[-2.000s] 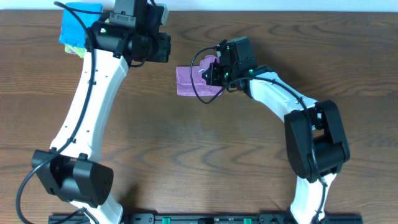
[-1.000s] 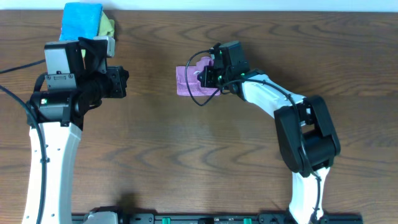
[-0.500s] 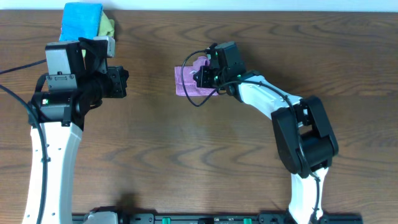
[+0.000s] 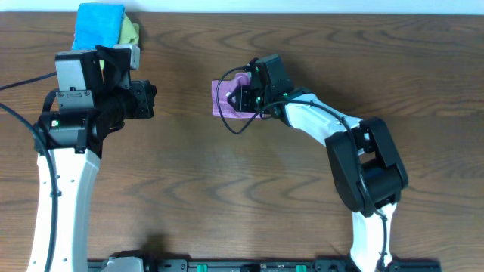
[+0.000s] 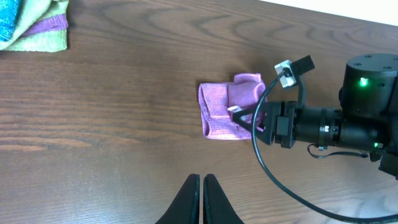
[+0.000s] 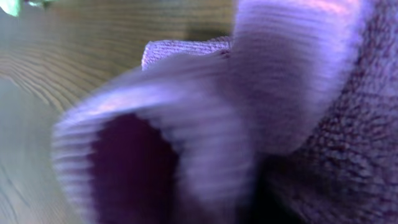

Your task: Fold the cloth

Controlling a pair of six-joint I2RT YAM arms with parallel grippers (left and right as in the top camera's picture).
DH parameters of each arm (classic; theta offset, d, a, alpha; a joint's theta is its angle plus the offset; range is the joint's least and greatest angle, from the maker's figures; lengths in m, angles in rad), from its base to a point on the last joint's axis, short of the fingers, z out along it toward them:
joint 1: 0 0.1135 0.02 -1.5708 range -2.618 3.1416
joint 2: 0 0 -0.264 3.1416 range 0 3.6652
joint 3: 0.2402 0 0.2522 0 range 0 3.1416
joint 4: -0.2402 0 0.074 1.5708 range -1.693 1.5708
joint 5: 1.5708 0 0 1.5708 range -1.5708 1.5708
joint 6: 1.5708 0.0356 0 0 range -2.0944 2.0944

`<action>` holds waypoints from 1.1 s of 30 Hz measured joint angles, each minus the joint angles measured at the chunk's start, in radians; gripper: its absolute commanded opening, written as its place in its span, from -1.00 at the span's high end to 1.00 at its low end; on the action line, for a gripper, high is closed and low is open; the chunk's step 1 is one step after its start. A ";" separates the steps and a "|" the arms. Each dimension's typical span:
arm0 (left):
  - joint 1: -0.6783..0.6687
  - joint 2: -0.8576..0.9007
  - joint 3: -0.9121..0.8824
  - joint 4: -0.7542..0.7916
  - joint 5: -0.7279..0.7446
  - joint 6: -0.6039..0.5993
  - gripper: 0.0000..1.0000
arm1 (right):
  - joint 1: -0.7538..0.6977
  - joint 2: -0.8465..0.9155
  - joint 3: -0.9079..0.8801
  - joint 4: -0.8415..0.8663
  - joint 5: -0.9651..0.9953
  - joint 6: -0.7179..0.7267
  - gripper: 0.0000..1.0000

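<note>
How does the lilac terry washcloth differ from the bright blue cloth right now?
The lilac terry washcloth lies mid-table, bunched, with the right hand over it; the bright blue cloth sits at the far edge, stacked on a yellow-green cloth, untouched. Both are small cloths.

Right wrist view: the cloth (image 6: 292,155) fills it, a lilac blur, too close to read. From overhead, the right hand (image 4: 242,97) covers the cloth's right half, fingertips hidden, grip unclear. Far left of the cloth, the stacked towels (image 5: 34,28) run off the picture's edge.
</note>
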 measured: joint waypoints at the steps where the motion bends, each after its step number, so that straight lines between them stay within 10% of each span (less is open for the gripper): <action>1: 0.000 0.000 0.000 0.000 0.000 0.000 0.88 | 0.000 0.000 0.000 -0.001 -0.002 -0.001 -0.23; 33: 0.000 0.085 0.000 0.015 -0.024 0.000 0.88 | 0.003 0.002 0.000 0.146 -0.276 0.050 -0.86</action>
